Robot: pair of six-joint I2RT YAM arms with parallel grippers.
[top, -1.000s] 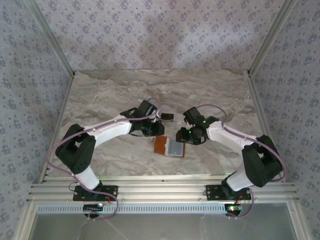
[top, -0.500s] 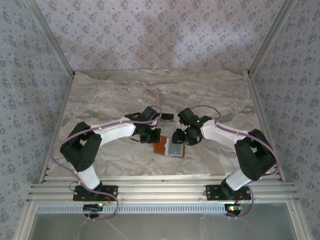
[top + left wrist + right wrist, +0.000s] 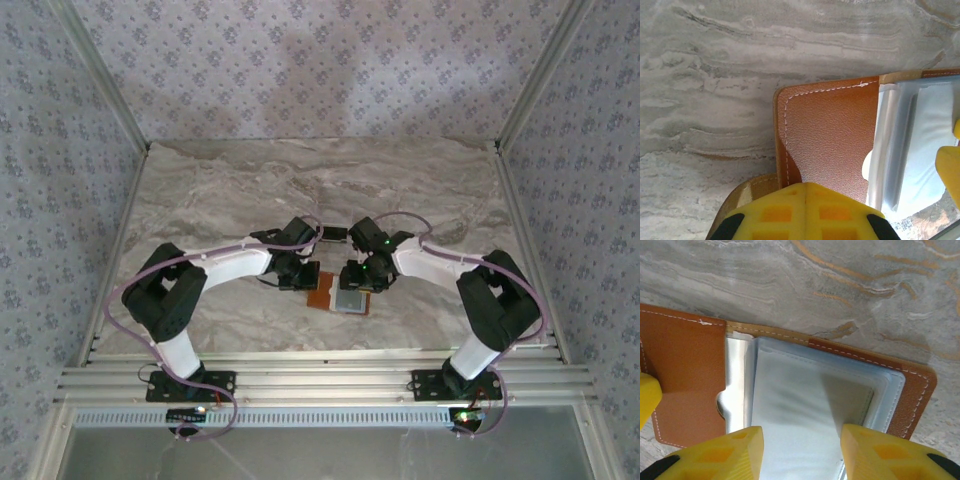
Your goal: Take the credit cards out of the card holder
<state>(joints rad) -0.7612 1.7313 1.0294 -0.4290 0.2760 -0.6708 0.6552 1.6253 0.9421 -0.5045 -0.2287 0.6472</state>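
Note:
The card holder (image 3: pixel 322 292) lies open on the marble table, its tan-brown leather panel (image 3: pixel 830 135) on the left and its grey-blue lined pocket (image 3: pixel 890 390) on the right. A pale credit card (image 3: pixel 805 400) sits in that pocket. My left gripper (image 3: pixel 805 186) is shut, its yellow tips at the left edge of the leather panel. My right gripper (image 3: pixel 802 440) hangs open over the pale card, one finger on each side of it. A small dark card (image 3: pixel 335 234) lies on the table just behind both grippers.
The marble table (image 3: pixel 220 190) is walled by patterned panels at the back and both sides. An aluminium rail (image 3: pixel 320 382) runs along the near edge by the arm bases.
Both grippers have drawn in over the card holder, the right one sliding left onto the pocket side. The left gripper has closed fully.

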